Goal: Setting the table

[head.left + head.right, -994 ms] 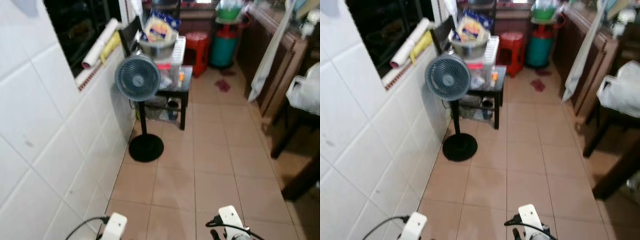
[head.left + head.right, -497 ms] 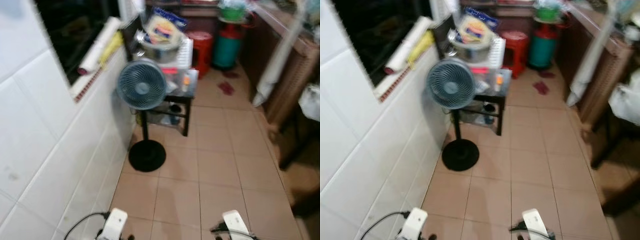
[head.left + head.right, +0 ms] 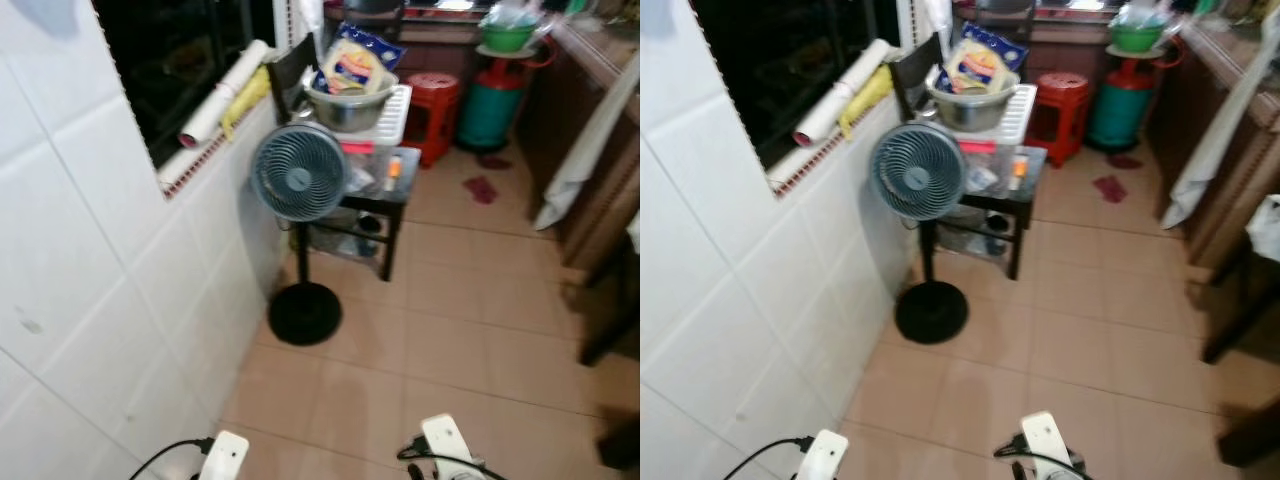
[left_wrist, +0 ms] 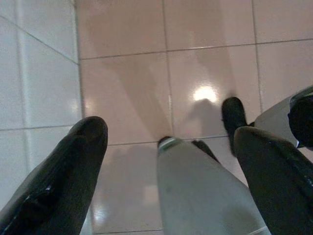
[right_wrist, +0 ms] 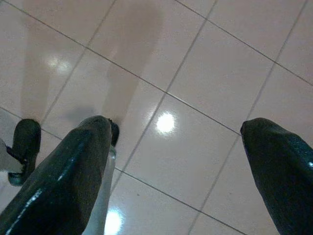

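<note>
One grey pedestal fan [image 3: 298, 180] stands against the white tiled wall [image 3: 90, 290] before one cluttered black desk [image 3: 385, 195], both end effectors hanging apart, left end effector [image 4: 166, 142] and right end effector [image 5: 176, 147].

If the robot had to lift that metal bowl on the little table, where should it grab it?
Probably by the rim of the bowl, coming from the open floor side. The bowl sits high on a white rack, a snack bag fills its middle, and the fan and wall block the other side.
</note>
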`<state>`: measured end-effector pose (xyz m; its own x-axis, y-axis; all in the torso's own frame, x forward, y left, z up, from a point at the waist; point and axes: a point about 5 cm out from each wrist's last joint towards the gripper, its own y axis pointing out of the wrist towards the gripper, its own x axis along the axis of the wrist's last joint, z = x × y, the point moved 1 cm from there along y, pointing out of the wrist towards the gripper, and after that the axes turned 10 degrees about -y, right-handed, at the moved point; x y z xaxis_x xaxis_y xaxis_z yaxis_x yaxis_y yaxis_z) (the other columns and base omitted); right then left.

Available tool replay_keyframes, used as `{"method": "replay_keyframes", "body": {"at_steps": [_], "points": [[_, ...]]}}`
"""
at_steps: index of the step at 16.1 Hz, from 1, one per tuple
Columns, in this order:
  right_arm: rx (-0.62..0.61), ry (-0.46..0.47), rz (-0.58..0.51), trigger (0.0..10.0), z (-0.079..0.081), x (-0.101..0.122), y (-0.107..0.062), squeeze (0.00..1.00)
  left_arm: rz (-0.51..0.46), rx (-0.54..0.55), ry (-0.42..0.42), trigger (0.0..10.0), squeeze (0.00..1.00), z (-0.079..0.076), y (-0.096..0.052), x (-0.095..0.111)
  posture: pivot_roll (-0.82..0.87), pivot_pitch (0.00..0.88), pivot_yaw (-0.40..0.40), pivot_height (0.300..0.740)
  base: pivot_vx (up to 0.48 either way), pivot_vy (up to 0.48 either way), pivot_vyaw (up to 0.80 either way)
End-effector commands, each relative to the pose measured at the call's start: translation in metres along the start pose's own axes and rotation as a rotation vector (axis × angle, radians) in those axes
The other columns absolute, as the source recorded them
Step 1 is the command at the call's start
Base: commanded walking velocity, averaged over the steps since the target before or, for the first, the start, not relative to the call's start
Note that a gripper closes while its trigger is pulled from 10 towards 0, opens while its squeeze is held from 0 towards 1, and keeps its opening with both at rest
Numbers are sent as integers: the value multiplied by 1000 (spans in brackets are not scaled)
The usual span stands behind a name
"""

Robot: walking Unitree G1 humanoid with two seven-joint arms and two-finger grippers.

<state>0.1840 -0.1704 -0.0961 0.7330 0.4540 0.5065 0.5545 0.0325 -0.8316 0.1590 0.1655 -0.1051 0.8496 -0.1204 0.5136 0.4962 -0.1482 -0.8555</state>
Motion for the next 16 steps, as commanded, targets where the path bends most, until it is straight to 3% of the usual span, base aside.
{"method": "replay_keyframes", "body": {"at_steps": [1,2,5,6,8,10,13,14,16], "points": [[6,7,-5,10000,6,7,2,0,7,13,0,10000,0,6,-1,-2,-31,0,16,740,0,-435,0],[8,21,-7,10000,9,9,2,0,3,10,-1,10000,0,6,-1,-2,-31,0,14,740,0,-285,0],[-5,200,-7,10000,11,18,4,0,9,88,-72,10000,0,10,-2,-6,-27,0,15,740,0,0,0],[-3,259,-17,10000,10,25,5,0,-10,119,-154,10000,0,10,-3,-8,-27,0,15,740,0,0,0],[4,273,-35,10000,10,34,6,0,-30,137,-257,10000,0,10,-3,-10,-20,0,16,740,0,0,0],[5,300,-48,10000,3,38,7,0,-32,145,-309,10000,0,9,-4,-12,-9,0,12,740,0,0,0],[-8,318,-39,10000,-19,17,3,0,-34,136,-315,10000,0,9,-4,-11,26,0,-7,740,0,0,0],[-10,318,-27,10000,-23,3,-1,0,-34,134,-310,10000,0,10,-4,-11,34,0,-10,740,0,0,0],[-6,296,-13,10000,-24,-4,-2,0,-32,128,-287,10000,0,10,-4,-11,62,0,-19,740,0,0,0]]}}
